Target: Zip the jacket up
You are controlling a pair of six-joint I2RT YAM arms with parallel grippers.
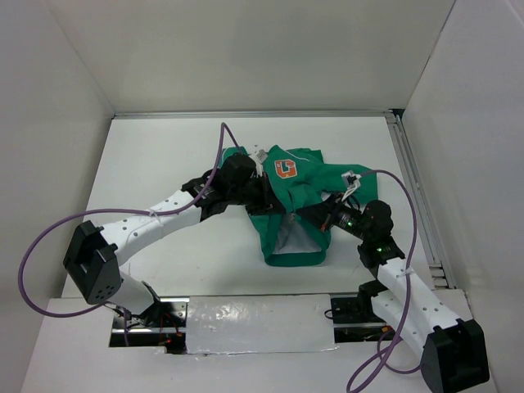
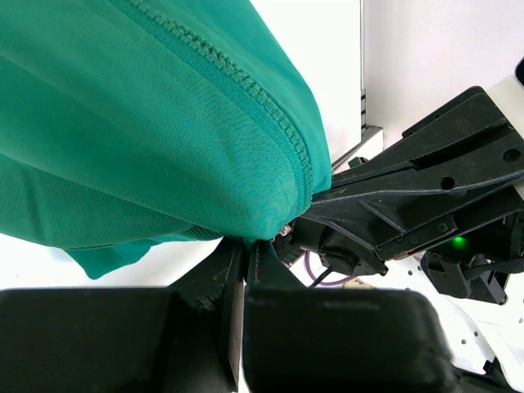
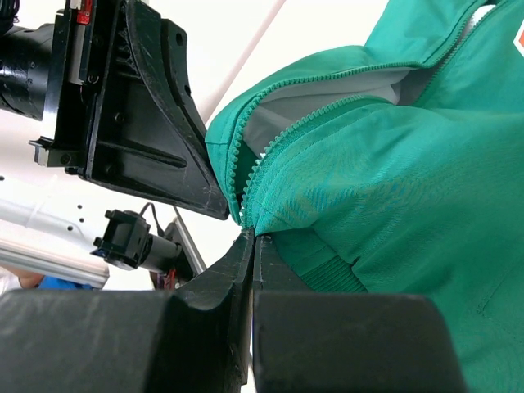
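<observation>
The green jacket (image 1: 295,192) lies bunched at the table's middle, its orange-and-white G patch (image 1: 284,169) facing up. White lining (image 1: 291,240) shows at its near open end. My left gripper (image 1: 268,202) is shut on a fold of the jacket beside the zipper teeth (image 2: 246,90); its fingertips (image 2: 260,260) pinch the cloth from the left. My right gripper (image 1: 318,214) is shut on the jacket's edge (image 3: 270,205) where the two rows of zipper teeth (image 3: 270,147) meet. Above that spot the teeth stand apart over white lining (image 3: 327,102). The zipper slider is not visible.
The two grippers are close together, each seen in the other's wrist view: the right one (image 2: 417,196), the left one (image 3: 131,115). White walls enclose the table (image 1: 164,164). A metal rail (image 1: 413,188) runs along the right side. A foil-covered strip (image 1: 254,323) lies at the near edge.
</observation>
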